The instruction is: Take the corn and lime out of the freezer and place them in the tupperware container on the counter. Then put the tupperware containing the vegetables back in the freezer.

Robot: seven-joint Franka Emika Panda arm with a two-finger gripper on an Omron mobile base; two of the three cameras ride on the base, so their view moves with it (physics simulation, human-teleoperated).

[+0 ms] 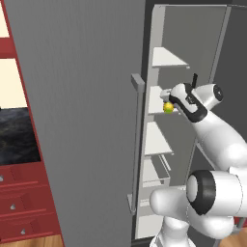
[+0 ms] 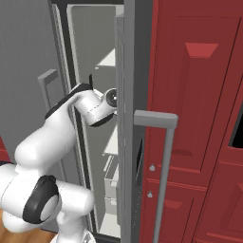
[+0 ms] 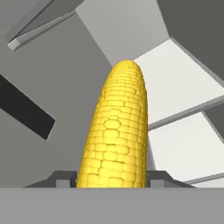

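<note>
The corn [image 3: 116, 131], a bright yellow cob, stands up between my two dark fingertips [image 3: 61, 178] and points away from the hand. From the left base it is a small yellow spot [image 1: 168, 107] at the tip of my gripper [image 1: 170, 102], which is shut on it inside the freezer [image 1: 82, 120], level with the second pale shelf [image 1: 155, 103]. The freezer door stands open, its long bar handle [image 1: 137, 144] to the right of my arm. The lime is hidden and the tupperware container is out of view. A strip of the black marbled counter [image 1: 17, 135] shows at far left.
Pale shelves [image 1: 157, 140] stack above and below my hand. The grey door edge [image 2: 124, 118] crosses in front of my wrist [image 2: 99, 108]. Dark red cabinets [image 2: 194, 95] stand to the right, with small knobs. Red drawers [image 1: 19, 202] sit under the counter.
</note>
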